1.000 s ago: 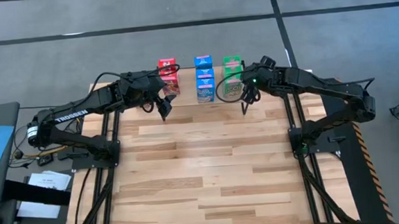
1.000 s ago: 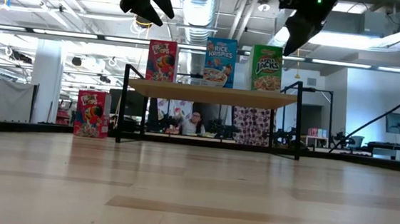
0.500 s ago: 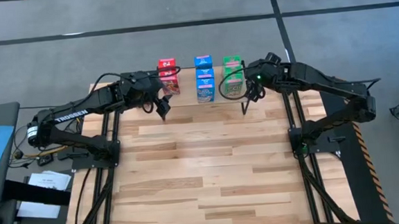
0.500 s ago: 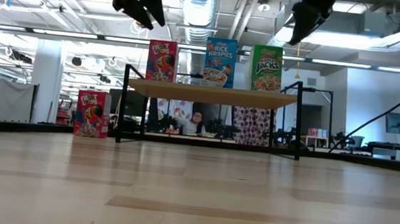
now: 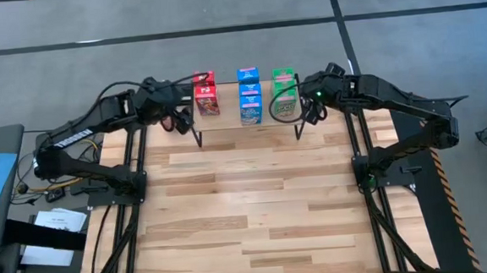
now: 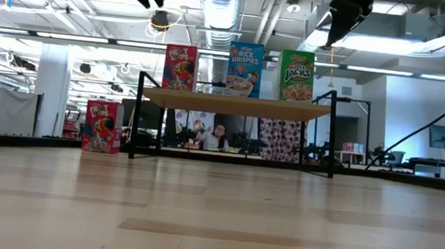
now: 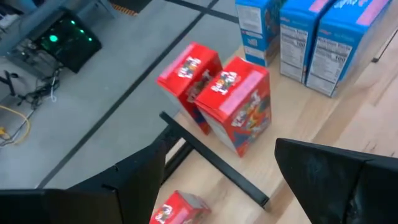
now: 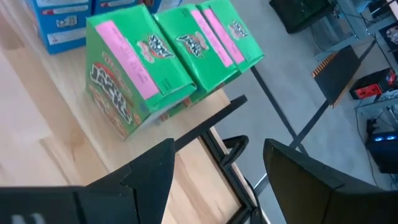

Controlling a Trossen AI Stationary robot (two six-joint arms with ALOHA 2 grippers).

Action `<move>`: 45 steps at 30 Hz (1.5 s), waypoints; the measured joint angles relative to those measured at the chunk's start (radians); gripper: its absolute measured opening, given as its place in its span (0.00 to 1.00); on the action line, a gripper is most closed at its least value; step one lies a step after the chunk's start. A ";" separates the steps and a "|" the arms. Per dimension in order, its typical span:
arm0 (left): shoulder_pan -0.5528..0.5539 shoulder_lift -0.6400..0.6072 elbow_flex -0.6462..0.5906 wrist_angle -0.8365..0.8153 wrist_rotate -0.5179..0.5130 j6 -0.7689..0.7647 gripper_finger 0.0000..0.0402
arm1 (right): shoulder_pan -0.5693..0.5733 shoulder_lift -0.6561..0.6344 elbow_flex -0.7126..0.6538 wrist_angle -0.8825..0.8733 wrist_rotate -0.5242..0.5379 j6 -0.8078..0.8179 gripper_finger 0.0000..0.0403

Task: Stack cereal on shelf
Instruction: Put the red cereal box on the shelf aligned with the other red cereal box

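Above the left end of the shelf (image 5: 226, 125), the left gripper (image 5: 177, 121) hangs with its fingers (image 7: 137, 180) apart and nothing between them. Off the shelf's right end the right gripper (image 5: 304, 112) also hovers spread and empty, beside the green boxes (image 8: 134, 81), and looks to be waiting.

On the shelf's board stand two red boxes (image 7: 239, 112), a row of blue boxes (image 5: 249, 94) at its middle, and three green ones at its right end. One last red box (image 6: 101, 127) stands upright on the tabletop (image 5: 248, 204), just outside the shelf's left legs (the left wrist view shows it below the board's edge, close to a black wire leg (image 7: 211, 165)).

The job seems nearly done, so the risks gather around that last box:

- It stands near the shelf's leg. A descent that drifts toward the shelf could strike the wire or the board's edge and jolt the upright boxes over.
- The box is light and tall. If one finger touches before the other, it may tip or slide away.
- The free place on the shelf is in front of the two reds. Setting the box down tilted, or too close, could push them backwards.
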 joint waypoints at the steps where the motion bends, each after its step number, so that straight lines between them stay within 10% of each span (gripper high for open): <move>1: 0.000 0.000 0.019 -0.015 -0.001 0.000 0.73 | 0.000 0.000 0.000 -0.004 0.000 0.000 0.67; 11: 0.000 0.000 0.193 -0.149 -0.048 0.102 0.73 | 0.000 0.000 0.000 -0.002 0.000 0.000 0.67; 19: 0.000 0.000 0.279 -0.169 -0.305 0.174 0.73 | 0.000 0.000 0.000 -0.002 0.000 0.000 0.67; 45: 0.013 -0.005 0.295 -0.181 -0.338 0.081 0.73 | 0.000 0.000 0.000 -0.002 -0.002 0.002 0.67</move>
